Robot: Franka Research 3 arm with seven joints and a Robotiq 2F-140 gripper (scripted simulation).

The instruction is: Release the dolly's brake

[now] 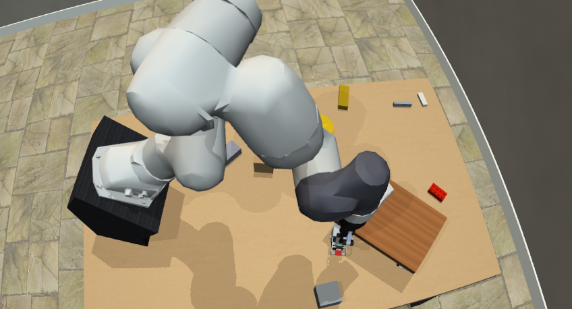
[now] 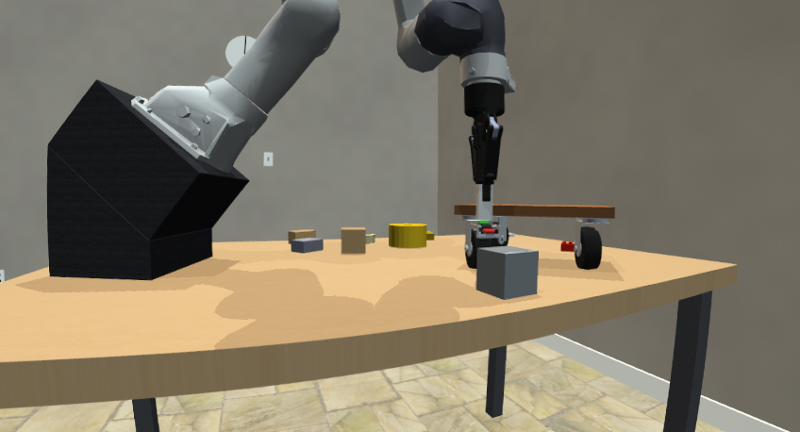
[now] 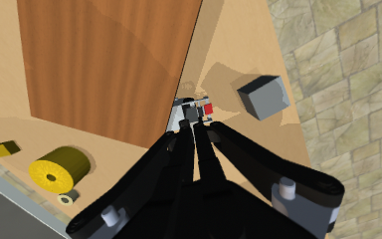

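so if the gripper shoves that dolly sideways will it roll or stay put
The dolly stands on black wheels, so it would probably roll. The caster's brake pedal shows green above red, so that wheel may drag. Its flat wooden deck looks stiff and unlikely to tip.

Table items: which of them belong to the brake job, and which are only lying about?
Belong to the job:
dolly
brake pedal on its caster
pincer, shut and holding nothing

Only lying about:
grey cube
yellow cylinder
red brick
yellow bar
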